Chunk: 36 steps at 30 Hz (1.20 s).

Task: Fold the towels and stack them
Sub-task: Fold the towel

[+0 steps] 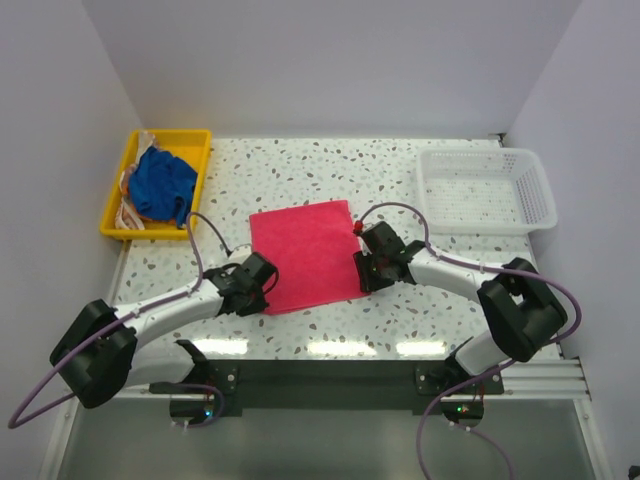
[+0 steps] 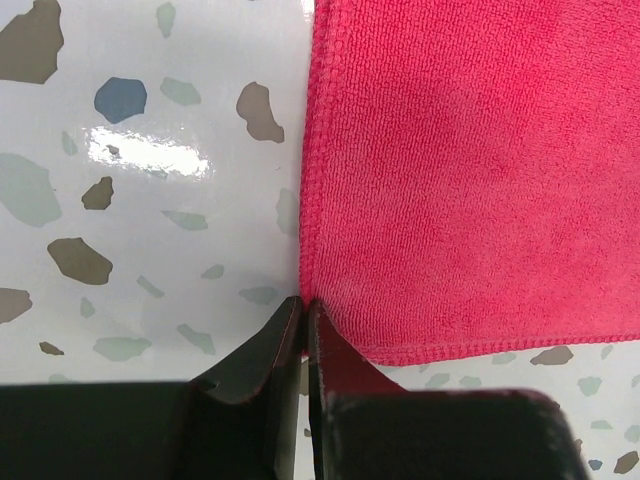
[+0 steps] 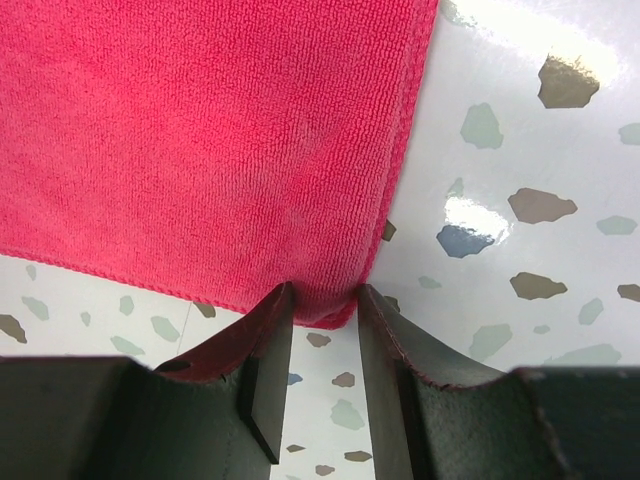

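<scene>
The hot pink towel lies flat and unfolded in the middle of the table. My left gripper is at its near left corner; in the left wrist view the jaws are shut on the towel's edge. My right gripper is at the near right corner; in the right wrist view its jaws stand apart, one on each side of the towel's corner. The royal blue towel lies crumpled in the yellow tray, over a pale patterned cloth that is mostly hidden.
The yellow plastic tray stands at the back left. The white mesh basket stands at the back right. The tabletop is speckled white terrazzo. White walls close in the back and sides.
</scene>
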### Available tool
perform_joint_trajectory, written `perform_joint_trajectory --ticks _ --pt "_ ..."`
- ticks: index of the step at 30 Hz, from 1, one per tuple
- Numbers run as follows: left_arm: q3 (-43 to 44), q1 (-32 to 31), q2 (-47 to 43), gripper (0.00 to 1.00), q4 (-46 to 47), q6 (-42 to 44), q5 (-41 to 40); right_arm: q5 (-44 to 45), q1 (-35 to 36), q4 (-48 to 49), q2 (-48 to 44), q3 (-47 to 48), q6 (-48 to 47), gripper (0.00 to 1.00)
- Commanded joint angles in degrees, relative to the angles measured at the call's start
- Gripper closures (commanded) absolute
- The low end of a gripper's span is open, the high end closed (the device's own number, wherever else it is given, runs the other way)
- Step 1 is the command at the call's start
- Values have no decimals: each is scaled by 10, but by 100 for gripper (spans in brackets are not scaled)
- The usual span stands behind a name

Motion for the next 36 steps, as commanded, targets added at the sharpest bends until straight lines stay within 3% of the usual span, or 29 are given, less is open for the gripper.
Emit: perform_joint_trajectory --ticks 1,9,17,21,26,31,36 --pt "-20 3 -4 90 -35 -18 3 20 1 -12 -10 2 29 64" --pt "4 3 65 94 -17 17 12 26 1 -95 4 4 65 65" --pt "-7 3 49 95 -42 39 32 47 2 -128 -57 -48 105 66" --pt "-10 3 -22 85 -65 31 48 60 1 -132 -102 -24 89 65" --pt "61 7 -66 71 -129 32 5 64 1 -134 -97 62 54 65" --pt "127 16 -63 66 -148 47 -8 24 1 -97 -33 120 14 68" --pt "158 16 -37 67 -123 68 -1 -6 0 -61 35 136 4 79"
